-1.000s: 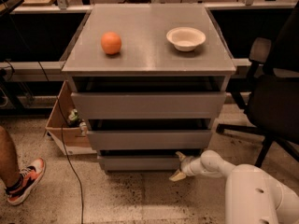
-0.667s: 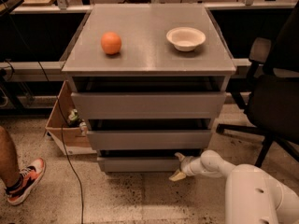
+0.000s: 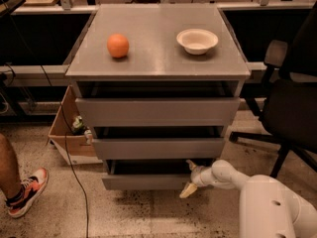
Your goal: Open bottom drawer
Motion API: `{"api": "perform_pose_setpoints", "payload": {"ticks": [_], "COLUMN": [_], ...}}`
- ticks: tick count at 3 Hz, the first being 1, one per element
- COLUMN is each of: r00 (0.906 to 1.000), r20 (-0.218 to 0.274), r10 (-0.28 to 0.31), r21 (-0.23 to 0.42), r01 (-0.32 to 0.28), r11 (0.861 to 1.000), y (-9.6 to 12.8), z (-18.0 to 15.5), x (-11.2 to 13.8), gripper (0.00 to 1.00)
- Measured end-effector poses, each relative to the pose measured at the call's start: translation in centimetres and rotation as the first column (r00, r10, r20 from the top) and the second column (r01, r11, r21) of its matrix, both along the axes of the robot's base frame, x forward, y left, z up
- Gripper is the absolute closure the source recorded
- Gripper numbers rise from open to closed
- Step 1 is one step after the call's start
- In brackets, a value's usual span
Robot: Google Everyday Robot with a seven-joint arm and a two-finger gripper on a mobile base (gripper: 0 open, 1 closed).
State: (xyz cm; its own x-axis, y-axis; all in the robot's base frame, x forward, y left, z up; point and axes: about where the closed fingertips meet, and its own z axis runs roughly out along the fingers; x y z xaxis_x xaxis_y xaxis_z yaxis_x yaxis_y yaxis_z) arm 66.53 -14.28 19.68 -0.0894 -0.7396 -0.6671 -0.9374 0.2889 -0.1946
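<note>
The bottom drawer sat lowest in the grey cabinet, just above the speckled floor. Its slim front stood a little proud of the medium front above it, with a dark slot showing along its top edge. The gripper was at the right end of that slim front. Its fingers were spread apart, one pale finger above the front's top edge and the other below its bottom edge, so the panel's end lay between them (whether either finger touched the panel could not be told). The white arm reached in from the lower right, low over the floor. In front of the drawer the floor lay bare, leaving room for the tray to slide out. To the left a cardboard box stood beside the cabinet, a dark cable trailed down across the floor, and a person's shoe rested near the picture's left edge. On the right a black office chair stood close to the cabinet's side, its base near the arm. An orange and a white bowl sat well apart on the cabinet top, both clear of its front edge. Against the picture from a second before, the slot above the slim front looked slightly wider and the front a touch further out, while the gripper held nearly the same place; the orange, bowl, chair and shoe had not shifted.
</note>
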Motion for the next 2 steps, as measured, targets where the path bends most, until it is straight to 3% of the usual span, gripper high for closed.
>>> {"api": "perform_pose_setpoints", "payload": {"ticks": [1, 2], "r00": [1.0, 0.9997], "r20": [0.0, -0.016], "r10": [0.0, 0.021], "r21": [0.0, 0.0], "r01": [0.0, -0.021], "r11": [1.0, 1.0], "y": [0.0, 0.5], "z": [0.0, -0.4], "x": [0.0, -1.2], "gripper": [0.0, 0.19]}}
